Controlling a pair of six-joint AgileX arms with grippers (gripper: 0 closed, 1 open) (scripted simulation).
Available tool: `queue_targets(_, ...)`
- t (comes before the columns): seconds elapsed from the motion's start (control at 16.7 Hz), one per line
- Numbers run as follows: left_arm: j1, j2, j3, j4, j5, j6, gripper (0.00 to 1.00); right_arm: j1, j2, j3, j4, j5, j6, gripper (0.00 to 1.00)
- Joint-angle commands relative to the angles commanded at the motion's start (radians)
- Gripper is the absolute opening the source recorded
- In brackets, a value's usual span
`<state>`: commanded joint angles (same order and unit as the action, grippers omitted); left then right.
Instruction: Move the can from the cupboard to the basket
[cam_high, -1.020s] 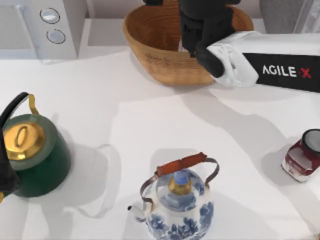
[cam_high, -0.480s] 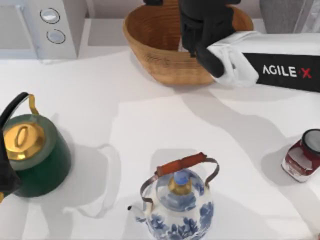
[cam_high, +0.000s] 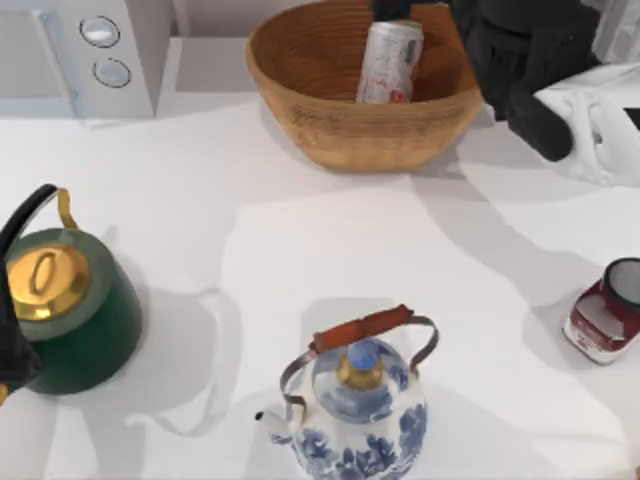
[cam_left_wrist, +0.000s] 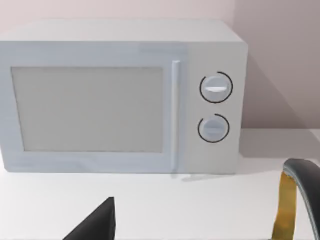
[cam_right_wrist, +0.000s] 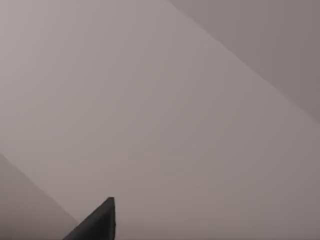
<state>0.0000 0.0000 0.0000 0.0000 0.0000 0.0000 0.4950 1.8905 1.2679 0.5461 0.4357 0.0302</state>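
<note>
at the table's far edge sits the basket, with the can lying tilted inside it. just right of it, the right gripper holds nothing; open or closed, i cannot tell.

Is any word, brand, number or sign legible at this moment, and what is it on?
Nothing can be read as text.
Slim silver-white metal can in the oval woven wicker basket: red markings, too blurred to read.
Basket's outer wall: faint dark marks, illegible.
White box-shaped appliance: two round knobs, no legible labels.
</note>
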Motion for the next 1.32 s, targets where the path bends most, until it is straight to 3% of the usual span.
queue_targets(0.66,0.0,0.0,0.0,0.0,0.0,0.0,1.0,-0.283,-1.012,-0.798,-0.254,-0.361,0.001,1.0)
queue_targets(1.02,0.0,0.0,0.0,0.0,0.0,0.0,1.0,-0.416,-1.574,-1.113,-0.426,-0.432,-0.015,1.0)
queue_targets(1.32,0.0,0.0,0.0,0.0,0.0,0.0,1.0,-0.483,-1.848,-1.248,-0.528,-0.438,-0.028,1.0)
